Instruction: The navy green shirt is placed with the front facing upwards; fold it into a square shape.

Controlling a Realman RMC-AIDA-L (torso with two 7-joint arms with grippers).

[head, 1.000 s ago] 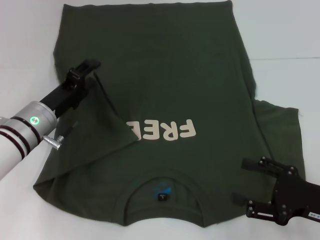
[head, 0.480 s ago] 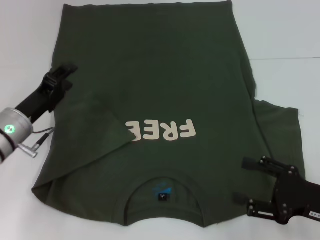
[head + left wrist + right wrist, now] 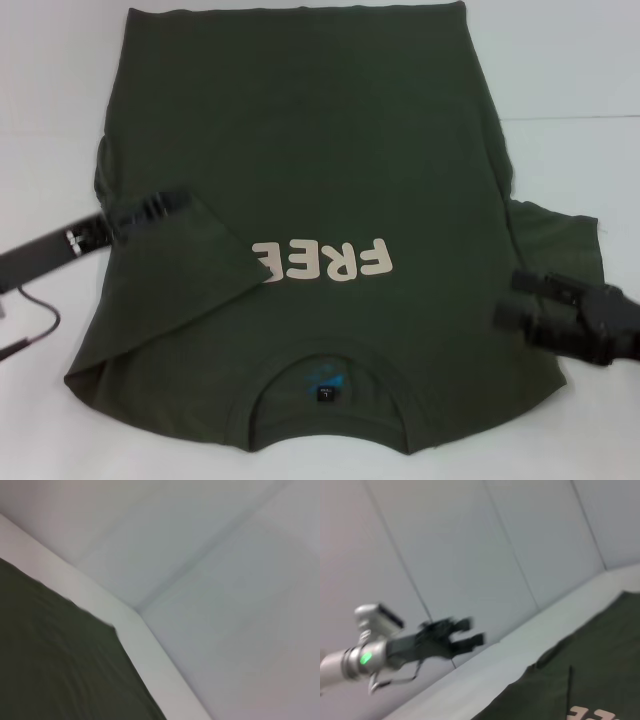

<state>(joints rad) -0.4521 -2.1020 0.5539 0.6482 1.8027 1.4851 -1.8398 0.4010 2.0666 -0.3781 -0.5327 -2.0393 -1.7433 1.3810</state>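
The navy green shirt (image 3: 320,130) lies flat on the white table, front up, with its collar (image 3: 325,385) nearest me and the cream lettering (image 3: 325,260) across the chest. Its left sleeve is folded inward over the chest, covering the end of the lettering. My left gripper (image 3: 160,207) hovers at that folded sleeve's upper edge, open and holding nothing; the right wrist view shows the left gripper (image 3: 470,632) from the side with its fingers apart. My right gripper (image 3: 515,298) hovers open over the shirt's right side, beside the spread right sleeve (image 3: 565,235).
White table (image 3: 560,60) surrounds the shirt on all sides. The left wrist view shows the shirt's edge (image 3: 55,665), the table's rim (image 3: 150,650) and a pale wall behind. A thin cable (image 3: 35,335) loops off the left arm near the table's left side.
The left gripper has drawn back toward me, off the folded sleeve's far end, and risen a little. The right gripper has turned and moved a little away from me over the shirt's right side.
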